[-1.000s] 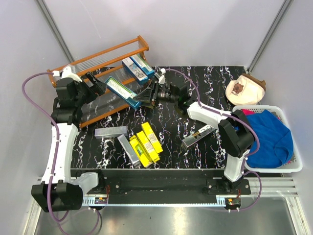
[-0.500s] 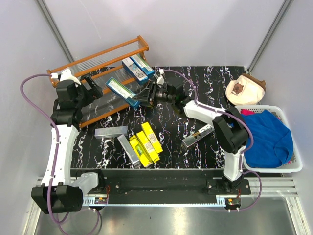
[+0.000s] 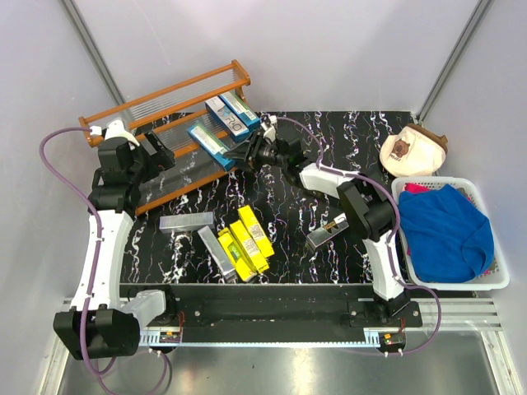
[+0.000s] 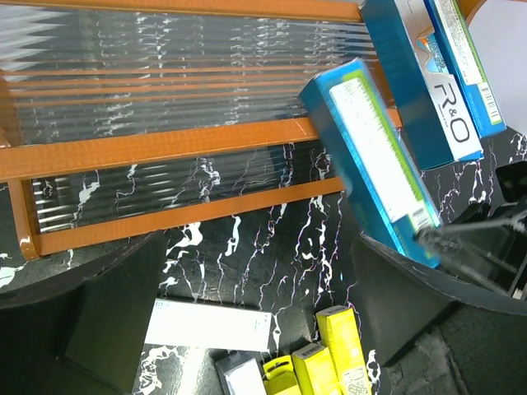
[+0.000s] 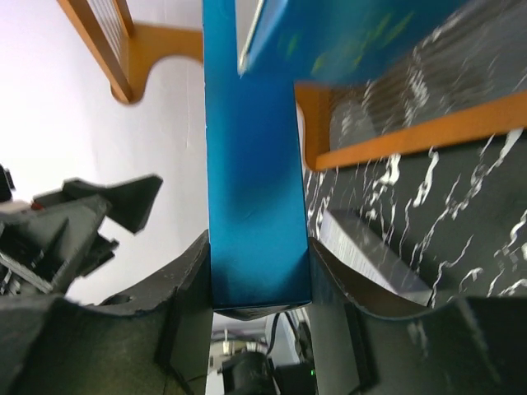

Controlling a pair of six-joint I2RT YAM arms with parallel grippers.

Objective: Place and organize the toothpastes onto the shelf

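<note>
The orange-brown shelf (image 3: pixel 165 95) stands at the back left, with two blue toothpastes (image 3: pixel 231 112) lying at its right end. My right gripper (image 3: pixel 245 155) is shut on the end of another blue toothpaste (image 3: pixel 210 141), which it holds slanted over the shelf's lower front rail beside those two. The right wrist view shows this carton (image 5: pixel 255 164) clamped between both fingers (image 5: pixel 185 313). My left gripper (image 3: pixel 160 146) hangs open over the shelf's lower tier with nothing between its fingers (image 4: pixel 107 321). Three yellow toothpastes (image 3: pixel 244 241), two silver-grey ones (image 3: pixel 187 220) and a dark one (image 3: pixel 332 230) lie on the table.
A white basket (image 3: pixel 461 285) holding a blue cloth (image 3: pixel 449 230) stands at the right edge, a beige and brown object (image 3: pixel 414 150) behind it. The loose cartons lie at the table's middle front. The shelf's left and middle stretches carry no cartons.
My right arm has lowered the blue carton at the shelf beside the two cartons there. The left gripper stays open and has shifted only slightly.
</note>
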